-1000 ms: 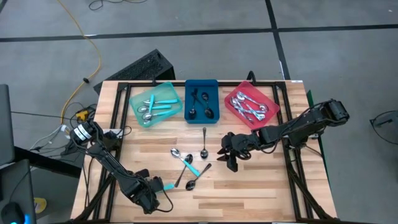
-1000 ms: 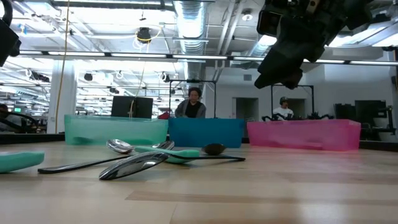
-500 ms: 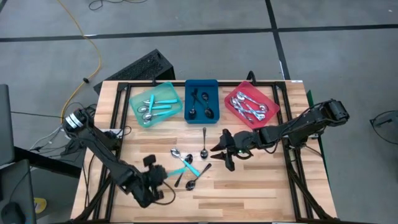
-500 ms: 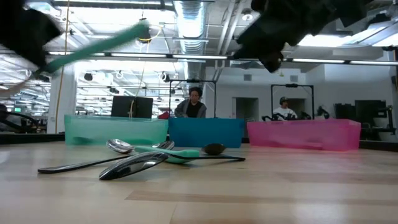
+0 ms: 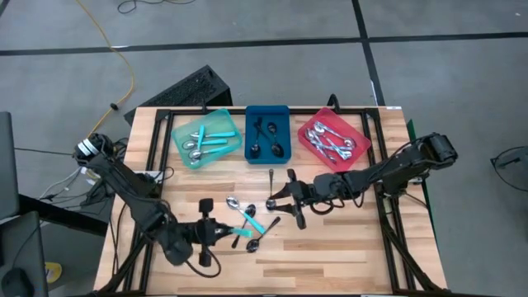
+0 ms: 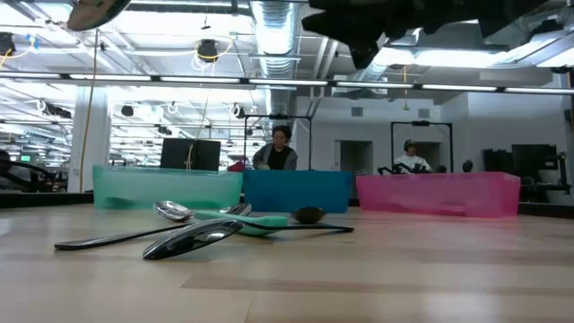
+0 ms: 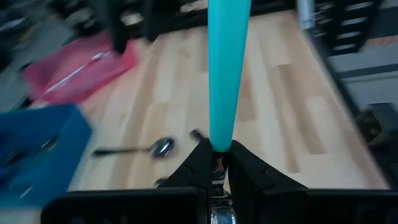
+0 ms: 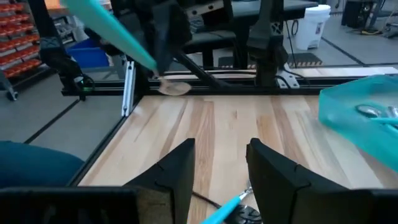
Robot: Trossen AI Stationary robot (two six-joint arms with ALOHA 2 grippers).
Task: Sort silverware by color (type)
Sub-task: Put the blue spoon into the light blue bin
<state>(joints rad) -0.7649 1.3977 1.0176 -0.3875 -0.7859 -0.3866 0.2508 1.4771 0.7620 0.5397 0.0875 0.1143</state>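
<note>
My left gripper (image 5: 216, 232) hangs over the table's near left part, shut on a teal-handled spoon (image 7: 229, 68). The right wrist view shows that spoon's handle (image 8: 112, 25) slanting in the air. My right gripper (image 5: 280, 206) stands open, well above the table's middle, with a loose black spoon (image 8: 227, 208) under its fingers. Several loose spoons lie flat on the wood: a teal-handled one (image 5: 252, 217) and three black ones (image 5: 252, 245). More spoons lie in the teal tray (image 5: 216, 120), blue tray (image 5: 267, 110) and red tray (image 5: 307, 125). My left gripper pinches the spoon between its two fingers where the teal handle's narrow end (image 7: 219, 144) meets the metal neck. The handle sticks out beyond the fingertips and the bowl (image 7: 221, 218) lies back toward the wrist. The spoon is lifted clear of the table and slants.
The three trays stand side by side along the far edge. Black frame rails (image 5: 157, 177) run along the table's left and right sides. In the low view, people (image 6: 280, 151) sit in the room beyond the table. Bare wood lies near the front edge.
My left gripper has risen from the table's near edge and gone a little toward the far edge, turning as it went. The teal-handled spoon, which lay on the wood, is now lifted clear. My right gripper has shifted slightly left toward the loose spoons and tipped more level.
</note>
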